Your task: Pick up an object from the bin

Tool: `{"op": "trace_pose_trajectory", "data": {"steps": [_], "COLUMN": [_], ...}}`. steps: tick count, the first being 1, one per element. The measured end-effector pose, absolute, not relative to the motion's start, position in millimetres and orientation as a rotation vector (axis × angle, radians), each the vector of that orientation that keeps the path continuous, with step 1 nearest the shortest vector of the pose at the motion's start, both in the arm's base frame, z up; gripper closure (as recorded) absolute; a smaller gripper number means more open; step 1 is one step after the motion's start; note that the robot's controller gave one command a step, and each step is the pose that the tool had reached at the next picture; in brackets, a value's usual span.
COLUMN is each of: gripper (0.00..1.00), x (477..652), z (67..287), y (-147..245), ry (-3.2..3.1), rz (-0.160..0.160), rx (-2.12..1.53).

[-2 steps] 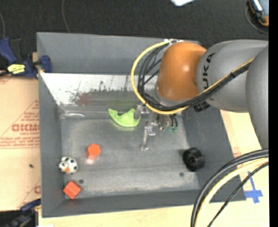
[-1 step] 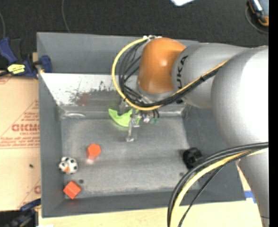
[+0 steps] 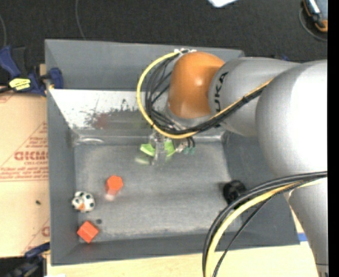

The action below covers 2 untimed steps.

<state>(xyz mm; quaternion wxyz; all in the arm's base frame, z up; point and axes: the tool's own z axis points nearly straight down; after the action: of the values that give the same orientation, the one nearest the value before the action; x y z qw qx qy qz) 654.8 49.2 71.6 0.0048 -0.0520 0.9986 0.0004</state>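
Observation:
My gripper [image 3: 159, 149] is at the back middle of the bin, mostly hidden under the orange cover, right over a small green thing [image 3: 148, 150]. Green parts show on both sides of the gripper's tip, at the foot of the bin's back wall. Whether the green thing sits between the fingers I cannot tell. An orange block [image 3: 114, 184] lies to the lower left of it on the bin floor.
A small black-and-white ball [image 3: 83, 201] and an orange-red cube [image 3: 87, 231] lie in the front left corner. A black round thing [image 3: 233, 190] rests at the right side, near the arm. Cables loop around the wrist.

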Motion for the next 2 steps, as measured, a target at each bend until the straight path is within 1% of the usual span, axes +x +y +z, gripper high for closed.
{"op": "trace_pose_trajectory", "data": {"steps": [1,2], "gripper": [1.00,0.00], "x": [654.8,649.1], "z": [71.6,76.6], "y": [49.2,27.9], "ry": [3.128,3.123], "rz": [0.002,-0.001], "rx": [-0.162,-0.213]}}
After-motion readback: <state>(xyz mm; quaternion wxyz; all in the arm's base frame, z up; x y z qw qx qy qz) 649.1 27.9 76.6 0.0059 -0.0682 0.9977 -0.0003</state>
